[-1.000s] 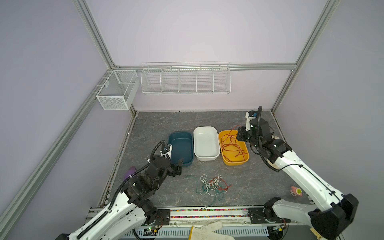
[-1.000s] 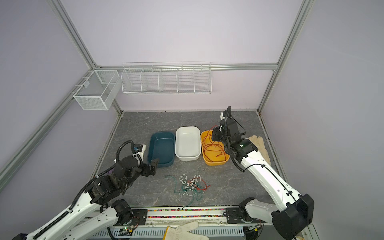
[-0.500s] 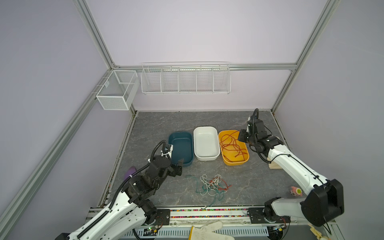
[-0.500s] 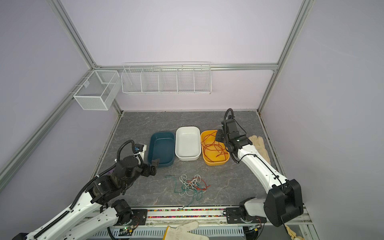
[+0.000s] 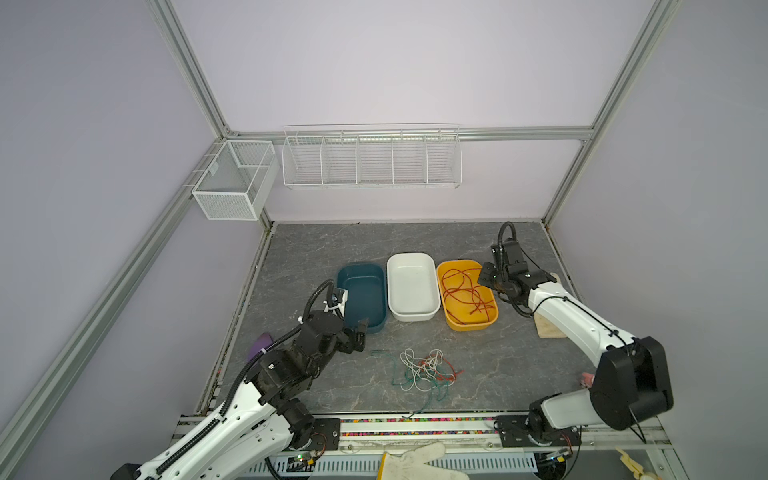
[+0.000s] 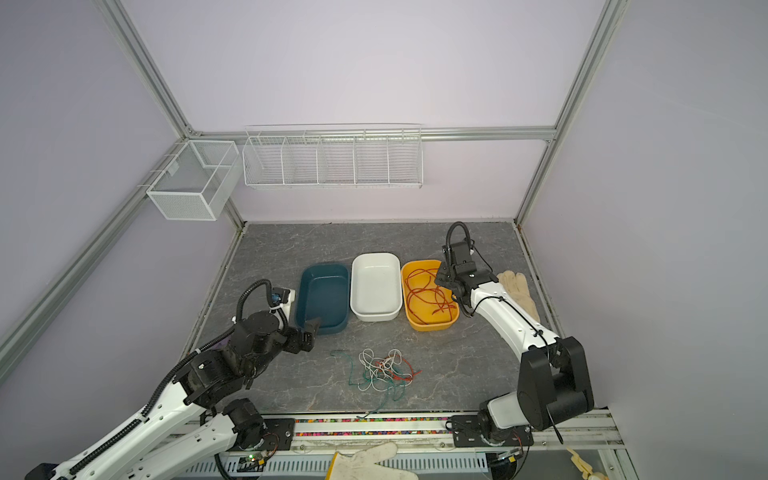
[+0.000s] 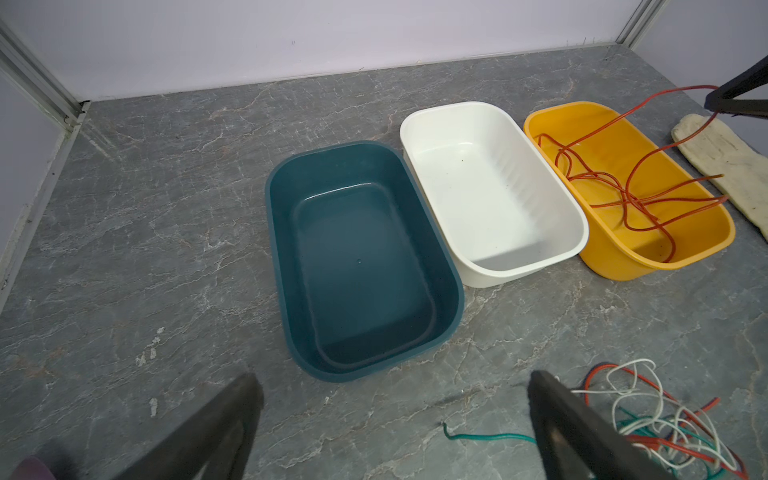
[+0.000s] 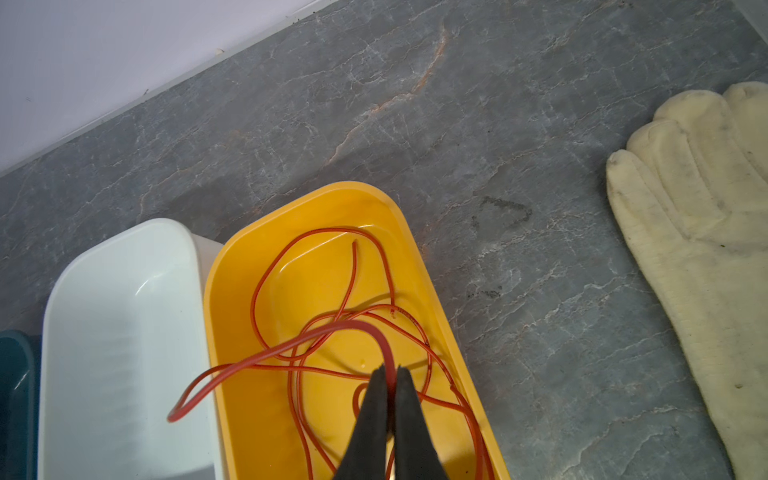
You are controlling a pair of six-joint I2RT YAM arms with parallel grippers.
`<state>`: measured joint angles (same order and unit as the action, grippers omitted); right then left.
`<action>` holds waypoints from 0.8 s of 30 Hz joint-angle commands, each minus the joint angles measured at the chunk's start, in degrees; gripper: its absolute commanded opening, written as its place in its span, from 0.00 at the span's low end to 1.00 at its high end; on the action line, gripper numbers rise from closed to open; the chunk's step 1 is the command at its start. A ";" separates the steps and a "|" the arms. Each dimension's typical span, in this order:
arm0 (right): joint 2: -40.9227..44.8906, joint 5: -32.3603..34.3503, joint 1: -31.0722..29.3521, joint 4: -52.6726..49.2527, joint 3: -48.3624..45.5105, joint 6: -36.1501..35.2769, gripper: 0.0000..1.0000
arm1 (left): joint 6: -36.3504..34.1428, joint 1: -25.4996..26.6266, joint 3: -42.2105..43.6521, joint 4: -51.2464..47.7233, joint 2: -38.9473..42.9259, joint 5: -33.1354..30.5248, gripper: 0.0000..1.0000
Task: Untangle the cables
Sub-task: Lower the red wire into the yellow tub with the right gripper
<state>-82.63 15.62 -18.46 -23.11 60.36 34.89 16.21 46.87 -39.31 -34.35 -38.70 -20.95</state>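
Your right end effector (image 8: 388,370) is clamped on the red cable (image 8: 270,353); it is limp, so grip near its end.

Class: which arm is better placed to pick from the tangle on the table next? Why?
Likely left: the left gripper is open, empty, near the tangle; the right gripper is shut on a red cable at the yellow tray.

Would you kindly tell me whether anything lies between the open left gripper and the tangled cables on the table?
Nothing visible does: only bare table separates the left gripper from the tangled cables. The teal tray lies off that path, farther back.
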 commanded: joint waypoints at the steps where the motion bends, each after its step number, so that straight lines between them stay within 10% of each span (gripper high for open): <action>1: -1.15 0.99 0.05 -0.61 -1.19 1.99 0.06 | -0.65 -0.27 0.60 0.44 -0.06 0.38 0.99; 24: -10.23 -0.29 -2.23 3.14 -2.36 3.12 0.06 | -1.00 -0.27 0.64 0.51 -1.28 1.60 0.99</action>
<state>-91.72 15.66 -19.99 -21.21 58.50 37.32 15.81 46.87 -39.29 -34.30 -39.88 -20.03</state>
